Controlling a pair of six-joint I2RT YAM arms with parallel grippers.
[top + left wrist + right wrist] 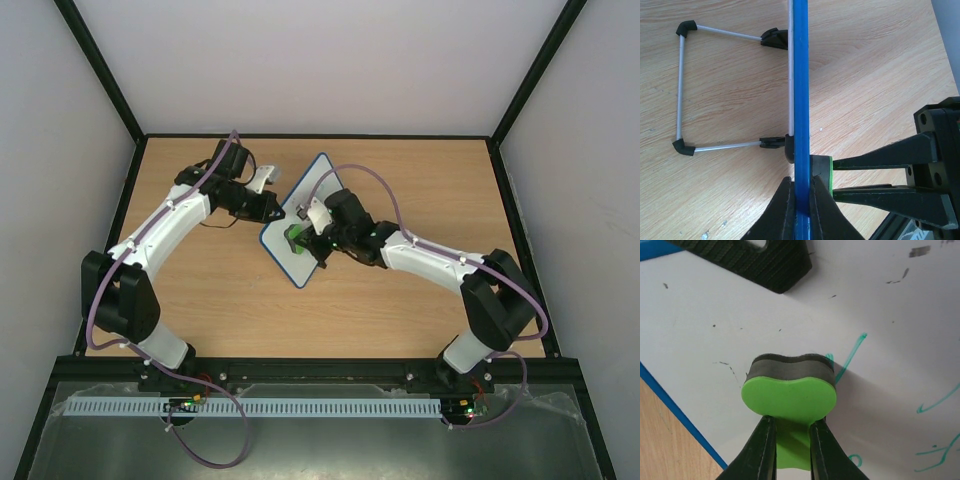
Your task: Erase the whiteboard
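Observation:
The whiteboard stands tilted on the table, blue-framed, between both arms. My left gripper is shut on its blue edge, with one finger on each side. My right gripper is shut on the tab of the green eraser. In the right wrist view the eraser presses its dark felt against the board face, held between the jaws of the right gripper. Green handwriting shows just right of the eraser and further right. The eraser also shows in the left wrist view.
The board's wire stand with black feet rests on the wooden table behind the board. A left fingertip overlaps the board's top edge. Small dark specks dot the board. White walls enclose the table.

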